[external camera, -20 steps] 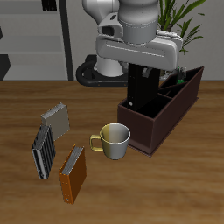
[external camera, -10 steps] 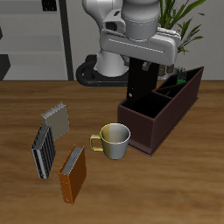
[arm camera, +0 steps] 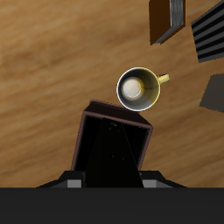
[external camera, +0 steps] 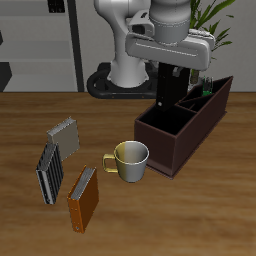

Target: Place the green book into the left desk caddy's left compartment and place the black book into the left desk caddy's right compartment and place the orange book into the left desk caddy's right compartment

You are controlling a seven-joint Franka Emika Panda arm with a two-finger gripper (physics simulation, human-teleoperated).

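Nearest you on the table point(external camera: 30, 215), the orange book point(external camera: 83, 198) stands upright, untouched, well apart from the left desk caddy point(external camera: 172, 150). Just behind it are the grey-and-black striped book point(external camera: 48, 170) and the small grey book point(external camera: 64, 133), and between those books and the caddy stands the mug point(external camera: 129, 161); none of these concern you yet.

Farther back, your gripper point(external camera: 171, 84) holds the black book point(external camera: 166, 90) upright above the caddy. Over the last second you have carried it along the caddy's length, from over the low end nearest the mug toward the middle. It now hangs roughly over the inner edge of the right compartment point(external camera: 163, 121), close to the divider. That drift matters: go much farther and you risk dropping it toward the left compartment point(external camera: 205, 96), where something green, probably the green book point(external camera: 207, 84), already seems to stand, though it is mostly hidden.

The jaws are clamped on the black book, judging by how it hangs with nothing under it; the wrist view shows the mug, the orange, striped and grey books, and the caddy's rim around the dark book below.

You should bring the book back slightly over the wide section, then lower it before letting go.
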